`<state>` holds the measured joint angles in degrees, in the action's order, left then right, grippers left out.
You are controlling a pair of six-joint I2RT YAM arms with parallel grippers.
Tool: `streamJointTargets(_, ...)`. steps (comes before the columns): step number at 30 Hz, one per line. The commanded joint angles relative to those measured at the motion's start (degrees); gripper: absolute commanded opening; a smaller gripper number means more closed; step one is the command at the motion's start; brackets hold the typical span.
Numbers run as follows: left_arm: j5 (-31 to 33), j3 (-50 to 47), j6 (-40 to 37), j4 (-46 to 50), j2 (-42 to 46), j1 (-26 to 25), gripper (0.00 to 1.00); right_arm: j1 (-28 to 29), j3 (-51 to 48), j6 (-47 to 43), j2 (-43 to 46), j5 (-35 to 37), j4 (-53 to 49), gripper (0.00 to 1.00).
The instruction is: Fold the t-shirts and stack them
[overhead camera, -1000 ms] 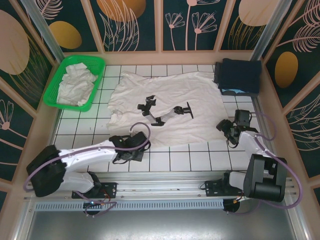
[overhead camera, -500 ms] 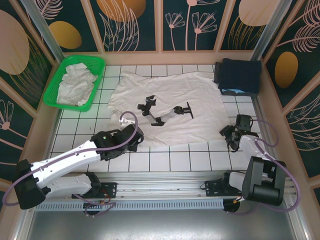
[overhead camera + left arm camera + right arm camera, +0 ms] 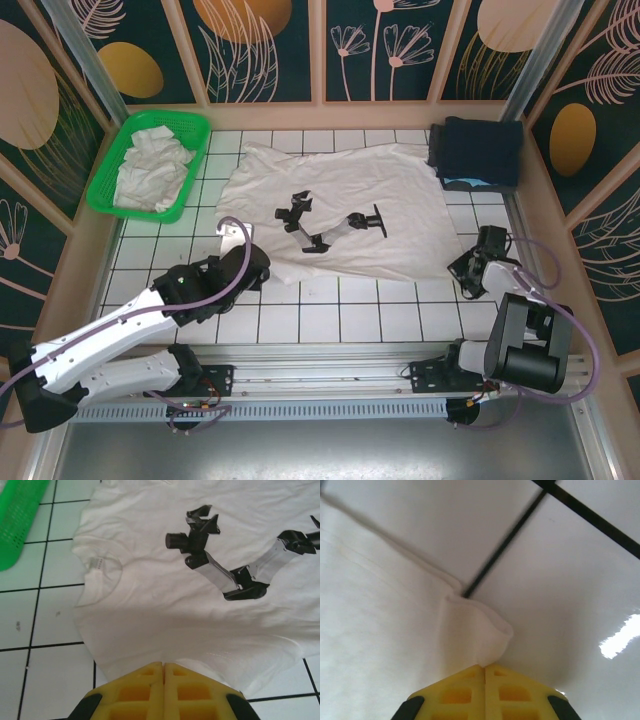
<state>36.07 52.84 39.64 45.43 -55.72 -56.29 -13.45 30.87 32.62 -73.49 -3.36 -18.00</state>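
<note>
Yellow-fingered, the right gripper (image 3: 484, 669) pinches a raised corner of the t-shirt (image 3: 400, 200) spread mid-frame. The left gripper (image 3: 163, 666) is held closed above its lower-left edge, cloth between unclear. The fold looks just begun; next, carry both edges across together.

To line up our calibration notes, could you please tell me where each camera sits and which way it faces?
Top external: above and behind the bases, looking down; left arm and right arm reach the t-shirt.
Left wrist: on the left arm, facing across the t-shirt's print; left fingers, shut, above the hem.
Right wrist: close over a pinched t-shirt corner; right fingers, shut, at bottom.
Shared: all three see the t-shirt.
</note>
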Motion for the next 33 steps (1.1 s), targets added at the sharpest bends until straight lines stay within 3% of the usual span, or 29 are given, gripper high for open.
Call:
streamJointTargets(1,5.67,2.14,-2.12,1.87,1.33,0.65,0.0,0.18,3.38,-1.41,0.35,-1.74,2.55,0.0)
streamJointTargets(7,7.77,4.96,-3.01,3.96,2.24,1.9,0.0,0.96,7.0,-1.42,4.72,-2.09,-4.83,0.0)
streamJointTargets(15,3.98,4.6,-5.77,2.7,-0.5,2.06,0.0,2.17,8.15,-0.89,15.34,-0.12,-15.39,0.0)
streamJointTargets(18,3.78,3.55,-7.72,0.2,-2.42,3.36,0.0,2.75,9.19,-0.98,15.98,0.49,-14.98,0.0)
streamJointTargets(23,-3.11,-0.42,-16.41,-10.72,-5.2,13.73,0.0,3.46,13.23,-2.24,7.1,-0.68,-9.55,0.0)
streamJointTargets(33,-8.69,5.17,-24.78,-19.02,-22.79,24.21,0.0,4.36,27.7,-5.46,-17.16,-2.88,-2.89,0.0)
